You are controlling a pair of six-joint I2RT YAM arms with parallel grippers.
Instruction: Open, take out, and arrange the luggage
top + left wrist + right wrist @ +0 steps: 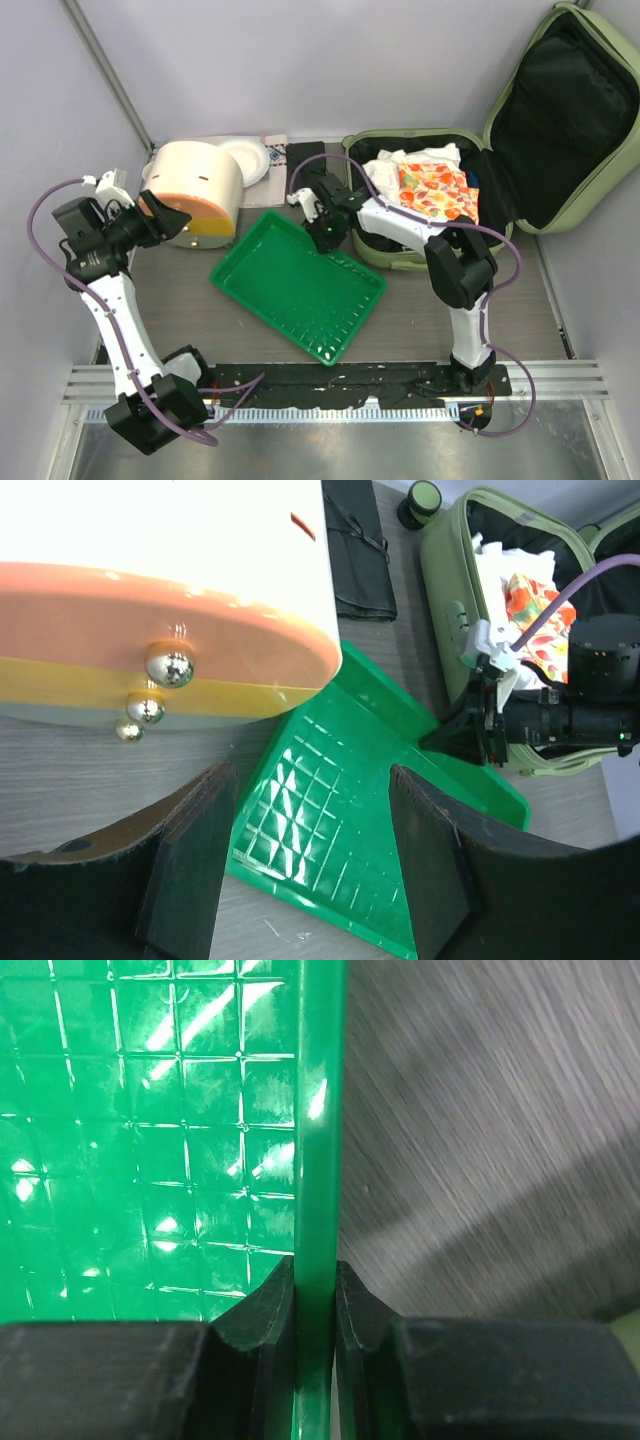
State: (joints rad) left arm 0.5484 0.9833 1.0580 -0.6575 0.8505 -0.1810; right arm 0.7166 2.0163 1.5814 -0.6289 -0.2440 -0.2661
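The luggage (560,110), a pale green hard-shell case, lies open at the back right with its black-lined lid raised. Its base holds white cloth and a floral orange item (435,190). In front of it lies a flat green tray (300,285). My right gripper (325,232) is shut on the tray's far rim. The right wrist view shows that rim (318,1110) pinched between both pads (275,1310). My left gripper (160,215) is open beside the round container, its fingers (190,860) apart to the left of the tray, holding nothing. The luggage (450,610) also shows in the left wrist view.
A cream-and-orange round container (200,190) stands at the back left, close to my left gripper. A black pouch (305,165) and a white piece (250,158) lie behind the tray. Grey walls close in the table on three sides.
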